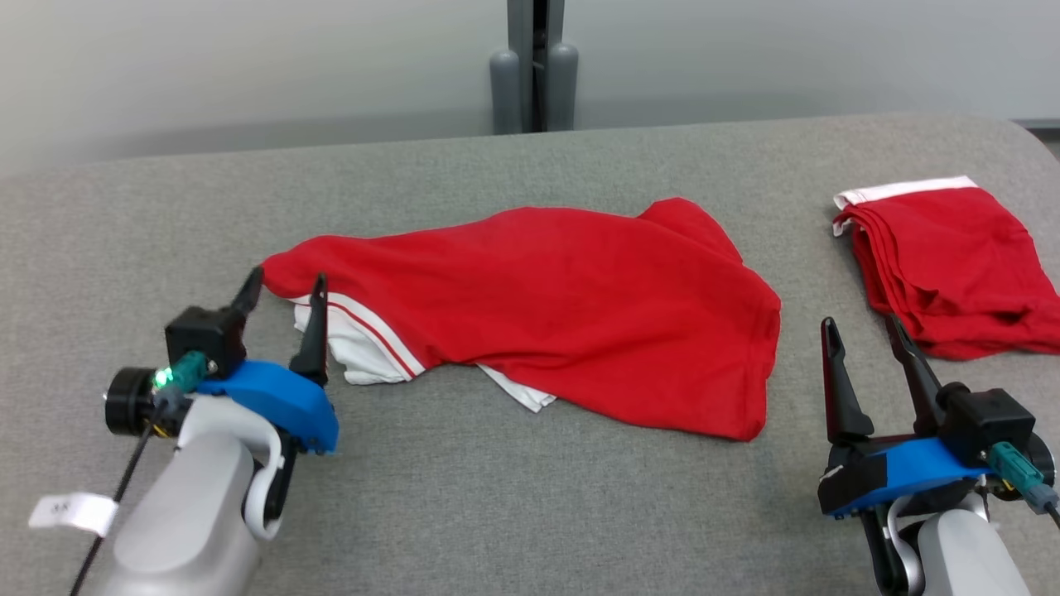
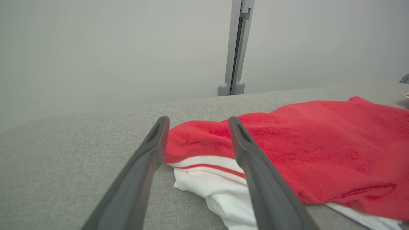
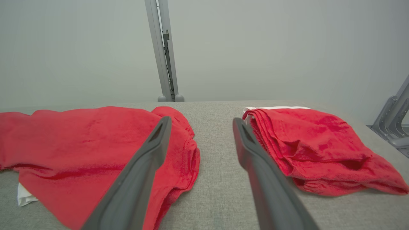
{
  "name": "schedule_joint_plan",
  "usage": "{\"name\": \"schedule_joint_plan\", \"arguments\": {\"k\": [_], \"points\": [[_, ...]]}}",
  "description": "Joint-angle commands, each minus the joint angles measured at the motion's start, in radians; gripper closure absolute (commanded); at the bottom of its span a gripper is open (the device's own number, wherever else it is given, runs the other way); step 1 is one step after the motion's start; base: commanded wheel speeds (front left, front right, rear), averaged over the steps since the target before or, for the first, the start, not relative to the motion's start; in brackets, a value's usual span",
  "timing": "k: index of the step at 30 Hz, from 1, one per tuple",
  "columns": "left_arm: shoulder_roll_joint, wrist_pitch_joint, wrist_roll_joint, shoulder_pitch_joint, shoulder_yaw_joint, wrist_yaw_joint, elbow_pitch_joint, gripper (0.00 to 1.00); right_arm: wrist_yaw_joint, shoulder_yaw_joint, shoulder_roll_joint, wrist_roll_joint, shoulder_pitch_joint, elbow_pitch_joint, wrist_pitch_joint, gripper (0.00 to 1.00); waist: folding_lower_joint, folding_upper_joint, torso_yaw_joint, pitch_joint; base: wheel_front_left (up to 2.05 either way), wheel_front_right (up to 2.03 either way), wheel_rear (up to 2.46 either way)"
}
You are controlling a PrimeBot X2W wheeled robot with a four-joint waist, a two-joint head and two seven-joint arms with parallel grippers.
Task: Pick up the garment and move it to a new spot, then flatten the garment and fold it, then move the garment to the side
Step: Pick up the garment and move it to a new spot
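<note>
1. Spanning the head view from edge to edge, the grey cloth-covered tabletop (image 1: pixel 497 497) carries everything, with a pale wall (image 1: pixel 248 58) behind it.
2. The garment (image 1: pixel 563 306) lies in the middle of the tabletop. It is red, loosely spread and rumpled, with its long axis running left to right across the head view. Its narrow end points at the left gripper and its wide hem end faces the right gripper. The left wrist view shows up close what the head view only hints at: a white layer with a thin red stripe sticks out from under the red cloth at the near left end.
3. A folded red stack (image 1: pixel 952 265) with a white edge at its far side sits at the tabletop's right, apart from the garment. The right wrist view shows bare grey cloth between the two.
4. A grey post (image 1: pixel 534 66) stands upright behind the tabletop's far edge.
5. The right wrist view adds a grey metal frame (image 3: pixel 391 121) past the tabletop's right edge.
6. The left gripper (image 1: pixel 288 278) has its fingers spread and pinches nothing. The garment's left corner lies between its fingertips, and the outer tip is at that corner.
7. The right gripper (image 1: pixel 861 323) is also spread wide and empty, over bare tabletop between the garment and the stack.
8. A small white tag (image 1: pixel 73 511) hangs on the cable by the left forearm.
</note>
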Motion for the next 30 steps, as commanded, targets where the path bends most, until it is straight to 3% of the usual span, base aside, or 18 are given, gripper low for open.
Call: {"name": "schedule_joint_plan", "arguments": {"k": [1,12,30], "points": [[-0.005,-0.005,0.009,0.024,0.008,0.002,-0.013,0.0,0.0,-0.001,-0.002,-0.006,0.014,-0.003,-0.004,0.0,-0.0001,-0.0001,0.002,-0.006,0.0,0.0,0.0],[-0.066,-0.006,0.078,0.297,0.117,0.057,-0.229,0.0,0.0,-0.009,-0.002,-0.009,0.085,0.003,-0.004,0.0,-0.0001,-0.0001,0.044,-0.102,0.0,0.0,0.0],[-0.14,-0.006,0.156,0.503,0.227,0.072,-0.364,0.0,0.0,0.043,-0.002,0.038,0.172,-0.004,-0.004,0.0,-0.0001,-0.0001,0.046,-0.154,0.0,0.0,0.0]]}}
